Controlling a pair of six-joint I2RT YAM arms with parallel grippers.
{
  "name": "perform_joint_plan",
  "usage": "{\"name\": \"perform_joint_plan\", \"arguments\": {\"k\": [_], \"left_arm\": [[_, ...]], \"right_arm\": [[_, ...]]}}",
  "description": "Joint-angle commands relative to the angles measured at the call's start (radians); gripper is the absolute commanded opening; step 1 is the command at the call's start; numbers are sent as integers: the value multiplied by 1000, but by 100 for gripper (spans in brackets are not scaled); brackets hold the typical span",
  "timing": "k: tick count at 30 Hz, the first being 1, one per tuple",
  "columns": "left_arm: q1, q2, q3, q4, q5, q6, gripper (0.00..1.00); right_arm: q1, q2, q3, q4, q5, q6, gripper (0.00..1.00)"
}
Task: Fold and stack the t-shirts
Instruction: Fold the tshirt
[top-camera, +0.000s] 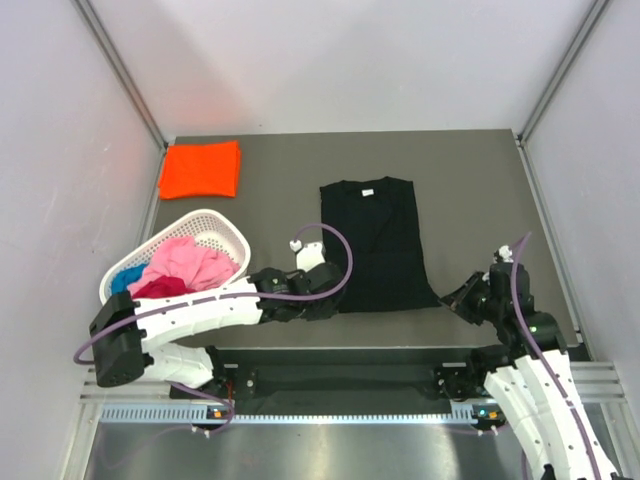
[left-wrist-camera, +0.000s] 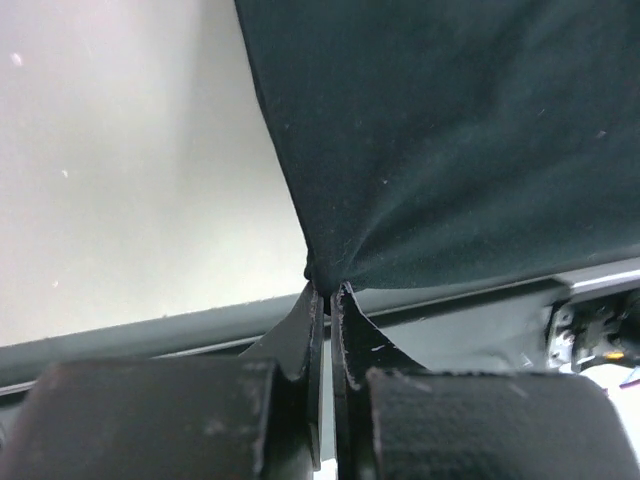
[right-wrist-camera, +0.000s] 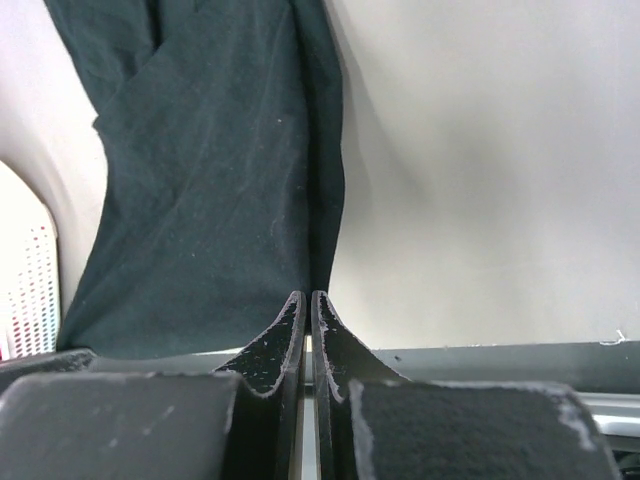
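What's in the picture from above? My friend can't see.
The left gripper and right gripper pinch the near corners of a black t-shirt flat on a table. A folded orange t-shirt lies far left; a white basket holds pink, magenta and blue clothes.

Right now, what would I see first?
A black cloth t-shirt lies flat in the middle, its near corners pinched by the left gripper and right gripper. A folded bright orange t-shirt sits far left, and a white plastic lattice basket of pink, magenta and blue cloth stands at the left edge.
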Motion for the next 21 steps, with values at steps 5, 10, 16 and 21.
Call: {"name": "perform_joint_plan", "arguments": {"k": [5, 10, 16, 21], "left_arm": [[168, 44, 150, -49, -50, 151, 0], [322, 145, 247, 34, 39, 313, 0], [496, 391, 512, 33, 86, 435, 0], [592, 596, 810, -4, 165, 481, 0]], "right_arm": [[2, 187, 129, 185, 12, -88, 0], [0, 394, 247, 340, 19, -156, 0], [-1, 715, 447, 490, 12, -205, 0], [-23, 990, 647, 547, -27, -223, 0]]}}
